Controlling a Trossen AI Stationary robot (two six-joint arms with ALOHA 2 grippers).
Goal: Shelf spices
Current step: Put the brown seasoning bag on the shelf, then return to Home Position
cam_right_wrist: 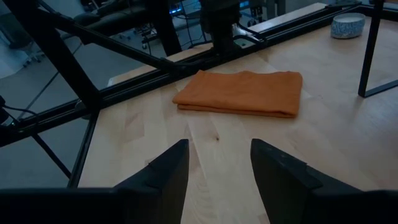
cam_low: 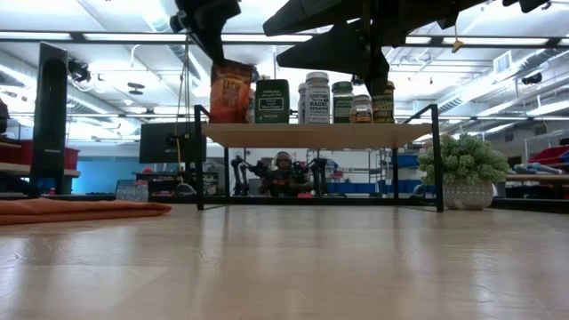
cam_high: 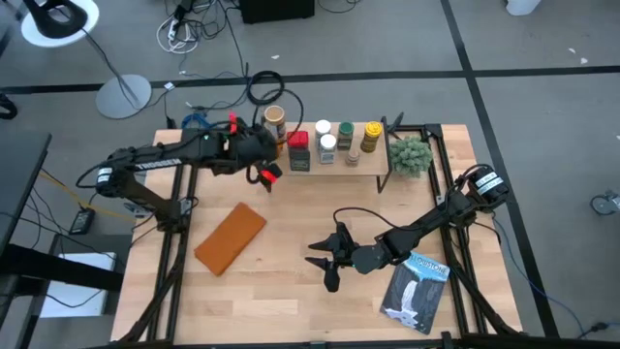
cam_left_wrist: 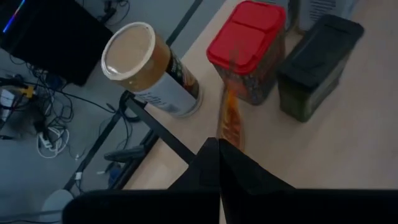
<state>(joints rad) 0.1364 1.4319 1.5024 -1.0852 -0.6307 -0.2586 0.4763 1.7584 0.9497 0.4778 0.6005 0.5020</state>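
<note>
Shelf [cam_high: 339, 173]: light wood top, thin black legs. On it, left end to right: tan cylinder [cam_high: 275, 120] w/ cream lid; red tin [cam_high: 297, 140]; dark box [cam_high: 299, 160]; white-lidded jar [cam_high: 323, 129]; green-lidded jar [cam_high: 346, 129]; yellow-lidded jar [cam_high: 372, 129]. Orange packet [cam_left_wrist: 231, 118] w/ yellow streaks, edge-on. Orange-brown cloth [cam_high: 231, 237] on pale wood desk [cam_high: 291, 291]. Blue/white booklet [cam_high: 417, 289] nr right front corner. Green plant [cam_high: 411, 153], white pot. Both grippers black.

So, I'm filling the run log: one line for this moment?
left gripper: shut on orange packet, over shelf | right gripper: open, empty, above table
</note>
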